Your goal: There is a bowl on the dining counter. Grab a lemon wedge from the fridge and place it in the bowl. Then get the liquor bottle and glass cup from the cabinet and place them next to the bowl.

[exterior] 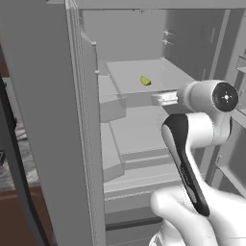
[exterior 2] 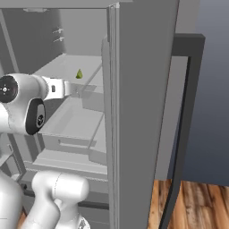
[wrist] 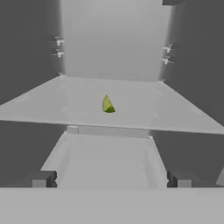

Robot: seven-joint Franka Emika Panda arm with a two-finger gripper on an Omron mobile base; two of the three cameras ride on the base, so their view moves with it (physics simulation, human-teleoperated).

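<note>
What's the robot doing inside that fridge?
It is reaching into the open fridge for a lemon wedge lying alone on a shelf. Its gripper is open and empty, lined up with the wedge but not touching it. Nothing has been picked up yet.

I see the fridge (exterior 2: 134,67) open, grey inside, its door edge running down mid-frame. A lemon wedge (exterior 2: 79,74) sits alone on the upper shelf (exterior 2: 62,67). My arm's white wrist reaches in from the left; the gripper (exterior 2: 77,90) is level with the shelf's front edge, just below the wedge, not touching it. Drawers (exterior 2: 76,129) below.
</note>
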